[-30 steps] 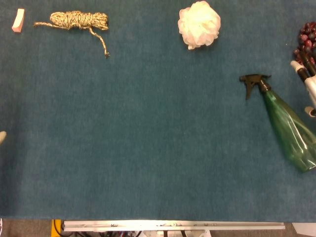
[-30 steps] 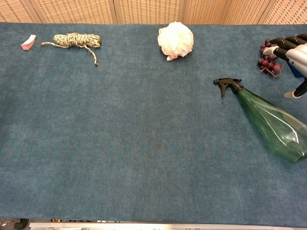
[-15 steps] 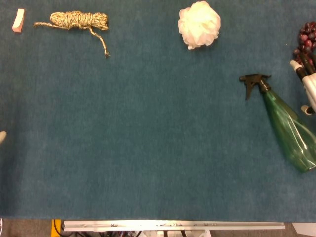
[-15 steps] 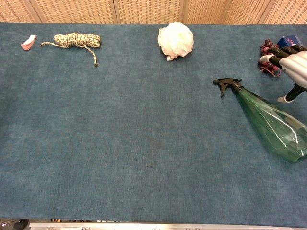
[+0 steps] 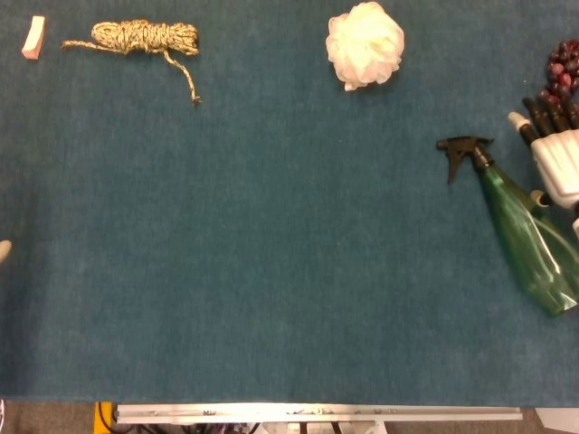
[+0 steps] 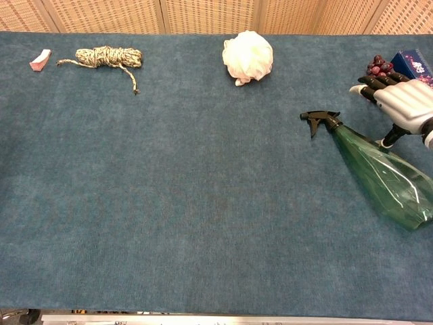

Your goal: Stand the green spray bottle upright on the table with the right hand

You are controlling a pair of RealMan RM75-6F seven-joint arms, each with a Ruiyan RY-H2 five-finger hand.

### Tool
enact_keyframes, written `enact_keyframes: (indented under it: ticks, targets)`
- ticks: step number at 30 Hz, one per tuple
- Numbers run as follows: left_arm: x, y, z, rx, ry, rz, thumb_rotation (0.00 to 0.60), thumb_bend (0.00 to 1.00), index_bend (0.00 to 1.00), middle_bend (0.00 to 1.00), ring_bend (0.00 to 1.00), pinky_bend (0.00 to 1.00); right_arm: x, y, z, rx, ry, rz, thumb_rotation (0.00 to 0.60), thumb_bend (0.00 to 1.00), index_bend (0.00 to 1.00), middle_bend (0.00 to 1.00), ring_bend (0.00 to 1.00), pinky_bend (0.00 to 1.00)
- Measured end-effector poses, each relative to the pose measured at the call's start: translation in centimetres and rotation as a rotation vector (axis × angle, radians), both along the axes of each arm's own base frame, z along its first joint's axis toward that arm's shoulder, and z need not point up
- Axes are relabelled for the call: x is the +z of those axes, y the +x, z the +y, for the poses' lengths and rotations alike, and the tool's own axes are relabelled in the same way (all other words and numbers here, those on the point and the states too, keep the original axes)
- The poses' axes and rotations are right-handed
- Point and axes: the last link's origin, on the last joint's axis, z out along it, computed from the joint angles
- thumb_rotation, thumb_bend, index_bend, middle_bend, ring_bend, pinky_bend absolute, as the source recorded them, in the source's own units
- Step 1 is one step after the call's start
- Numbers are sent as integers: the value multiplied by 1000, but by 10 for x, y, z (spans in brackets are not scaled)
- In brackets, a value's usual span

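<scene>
Your right hand [image 6: 400, 105] open, fingers spread, holding nothing, just beside the green spray bottle [image 6: 379, 172], which lies on its side on the blue surface [image 6: 189, 189], black nozzle pointing left, dark red grapes [image 6: 379, 66] behind your hand

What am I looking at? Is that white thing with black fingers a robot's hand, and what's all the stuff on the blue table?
Yes, that is the robot's right hand, at the end of an arm. Both pictures come from the robot's own cameras: one in its head looking straight down, one in its chest looking across. On the blue table lies a green spray bottle on its side, black nozzle pointing left. The hand is right beside it with fingers apart, holding nothing yet. It is meant to stand the bottle up. Farther back are a fluffy white bath sponge, a bundle of rope, a small pink block and dark red grapes.
</scene>
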Motion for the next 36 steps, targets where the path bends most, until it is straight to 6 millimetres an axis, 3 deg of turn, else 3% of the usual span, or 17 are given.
enact_keyframes:
  ticks: [36]
  targets:
    - [0,0,0,0,0,-1,600,0,0,0,0,0,-55,80,-10,252,106,-246,600,0,127,0,0,49]
